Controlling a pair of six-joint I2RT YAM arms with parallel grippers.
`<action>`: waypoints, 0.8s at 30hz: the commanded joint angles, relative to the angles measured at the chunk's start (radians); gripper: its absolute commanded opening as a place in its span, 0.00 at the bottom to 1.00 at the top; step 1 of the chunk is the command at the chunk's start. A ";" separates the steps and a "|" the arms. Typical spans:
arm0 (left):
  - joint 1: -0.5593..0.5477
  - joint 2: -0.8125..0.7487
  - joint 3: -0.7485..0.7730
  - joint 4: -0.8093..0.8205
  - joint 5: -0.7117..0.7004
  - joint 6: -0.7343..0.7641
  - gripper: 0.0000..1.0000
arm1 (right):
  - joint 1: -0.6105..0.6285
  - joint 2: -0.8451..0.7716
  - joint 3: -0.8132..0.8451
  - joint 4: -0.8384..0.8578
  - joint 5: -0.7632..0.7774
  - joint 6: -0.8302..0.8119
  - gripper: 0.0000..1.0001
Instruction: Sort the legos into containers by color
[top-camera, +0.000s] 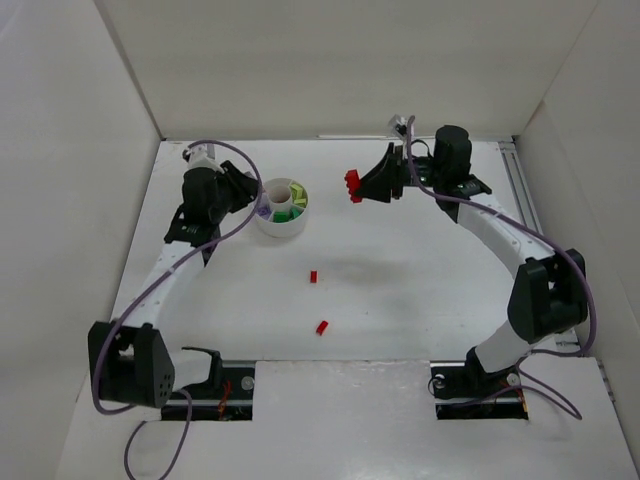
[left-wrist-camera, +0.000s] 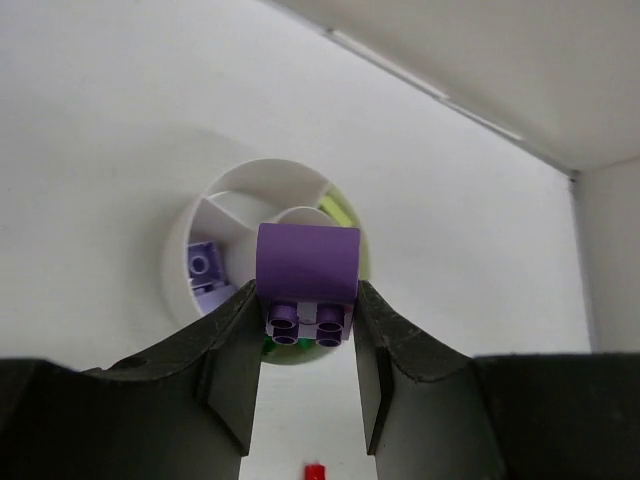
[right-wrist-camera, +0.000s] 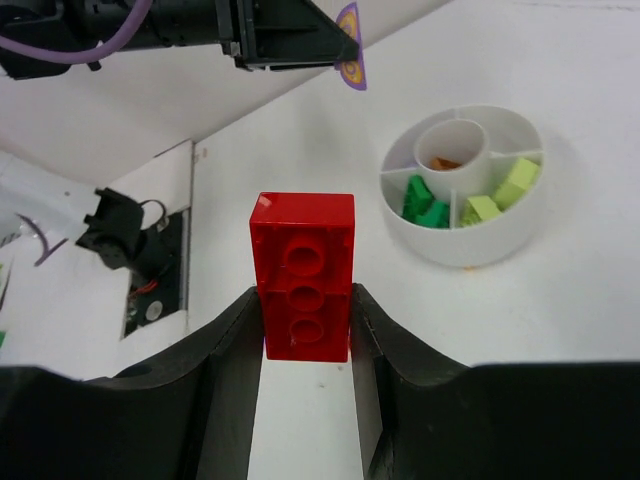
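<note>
Purple plastic sits pinched in the left gripper (left-wrist-camera: 305, 300). Its jaws are drawn in narrow on the flat sides of a lavender brick (left-wrist-camera: 307, 262), studs toward the camera, held over the round white tub (left-wrist-camera: 240, 185). A second lavender brick (left-wrist-camera: 203, 268) lies in one wedge there. The right gripper (right-wrist-camera: 305, 305) clamps a red brick (right-wrist-camera: 303, 265) the same way, well apart from the tub, whose other wedges hold green bricks (right-wrist-camera: 425, 205) and pale yellow bricks (right-wrist-camera: 515, 180). Two loose red bricks (top-camera: 313, 276) lie on the table (top-camera: 400, 300). These bricks look light, rigid and slick. Gripping across opposite smooth faces seems safest, since studs or corners could let one twist out.
</note>
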 joint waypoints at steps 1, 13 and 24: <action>-0.011 0.091 0.076 -0.066 -0.151 0.027 0.00 | -0.028 -0.012 0.008 -0.071 0.083 -0.074 0.06; -0.093 0.250 0.144 -0.092 -0.308 0.015 0.00 | -0.065 0.008 0.146 -0.424 0.375 -0.295 0.09; -0.133 0.330 0.199 -0.118 -0.387 -0.005 0.00 | -0.065 0.045 0.155 -0.442 0.339 -0.304 0.09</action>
